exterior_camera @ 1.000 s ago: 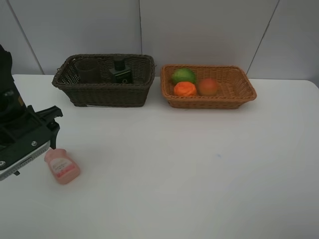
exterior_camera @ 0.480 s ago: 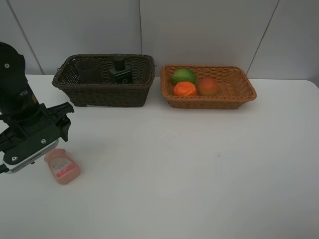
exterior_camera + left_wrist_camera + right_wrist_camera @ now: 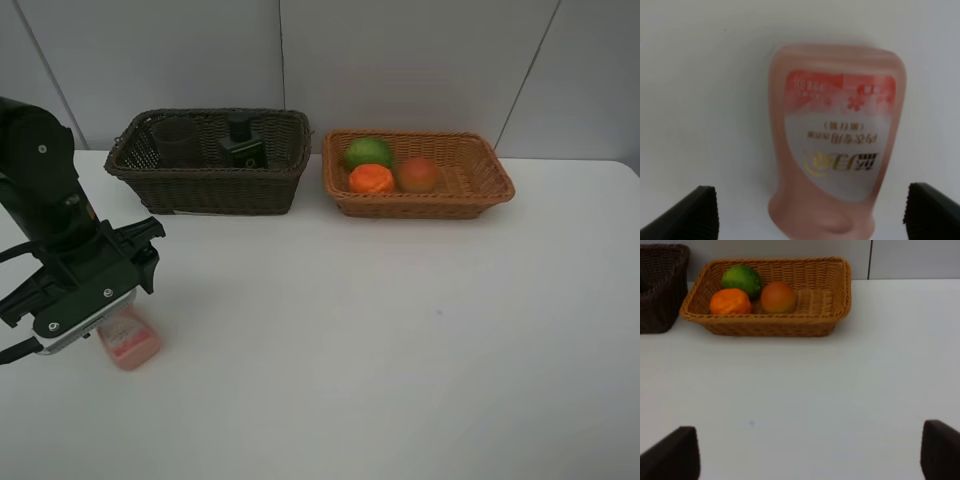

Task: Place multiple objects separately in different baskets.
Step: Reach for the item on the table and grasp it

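Observation:
The small pink soap bottle (image 3: 130, 342) lies flat on the white table at the front left. My left gripper (image 3: 143, 255) hovers just above it, open and empty. In the left wrist view the bottle (image 3: 837, 145) fills the space ahead of the left gripper (image 3: 810, 217). The dark brown basket (image 3: 205, 190) holds the mauve cup (image 3: 178, 143) and the dark green bottle (image 3: 243, 148). The orange-tan basket (image 3: 425, 206) holds the lime (image 3: 368, 152), tangerine (image 3: 371, 178) and peach (image 3: 418, 174). My right gripper (image 3: 805, 455) is open, far in front of that basket (image 3: 765, 329), and out of the exterior high view.
The white table (image 3: 400, 330) meets a grey panelled wall (image 3: 400, 60) just behind both baskets. The left arm's body (image 3: 40, 190) stands at the table's left edge. A corner of the dark basket (image 3: 660, 285) shows in the right wrist view.
My left arm has swung in from the left edge towards the right and now partly covers the pink soap bottle. The bottle, the baskets and their contents have not moved.

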`<state>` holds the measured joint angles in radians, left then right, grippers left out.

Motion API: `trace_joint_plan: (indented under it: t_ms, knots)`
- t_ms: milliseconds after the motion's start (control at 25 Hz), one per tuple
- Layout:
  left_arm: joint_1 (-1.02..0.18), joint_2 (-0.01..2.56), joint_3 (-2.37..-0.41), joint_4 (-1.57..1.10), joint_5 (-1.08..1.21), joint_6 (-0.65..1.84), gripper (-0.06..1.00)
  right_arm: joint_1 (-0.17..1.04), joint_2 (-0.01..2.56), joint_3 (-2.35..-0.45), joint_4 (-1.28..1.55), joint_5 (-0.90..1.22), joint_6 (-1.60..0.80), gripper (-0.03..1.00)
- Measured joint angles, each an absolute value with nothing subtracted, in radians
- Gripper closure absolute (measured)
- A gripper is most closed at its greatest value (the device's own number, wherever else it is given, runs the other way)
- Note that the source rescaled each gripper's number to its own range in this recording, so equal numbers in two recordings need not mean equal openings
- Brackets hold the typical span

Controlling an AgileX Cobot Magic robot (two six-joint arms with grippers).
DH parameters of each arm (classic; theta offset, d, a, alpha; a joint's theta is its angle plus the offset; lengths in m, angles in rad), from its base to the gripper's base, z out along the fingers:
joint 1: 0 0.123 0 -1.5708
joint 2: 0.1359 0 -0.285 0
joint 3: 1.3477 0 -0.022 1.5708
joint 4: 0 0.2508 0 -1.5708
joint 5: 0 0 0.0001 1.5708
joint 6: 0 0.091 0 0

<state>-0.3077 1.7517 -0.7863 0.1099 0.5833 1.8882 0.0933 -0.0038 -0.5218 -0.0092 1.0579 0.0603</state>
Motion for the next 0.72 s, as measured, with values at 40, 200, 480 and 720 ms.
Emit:
trace_joint_plan:
  t_ms: [40,200,480,720]
  knots:
    - [-0.308,1.759,-0.786,0.110,0.578,1.889,-0.02,0.093,-0.004,-0.522,-0.009,1.058,0.060,0.10]
    - [-0.308,1.791,-0.787,0.110,0.548,1.891,-0.02,0.093,-0.004,-0.522,-0.009,1.058,0.060,0.10]
    - [-0.308,1.836,-0.787,0.110,0.538,1.892,-0.02,0.093,-0.004,-0.522,-0.009,1.058,0.060,0.10]
    - [-0.308,1.869,-0.787,0.133,0.529,1.892,-0.02,0.093,-0.004,-0.522,-0.009,1.058,0.060,0.10]
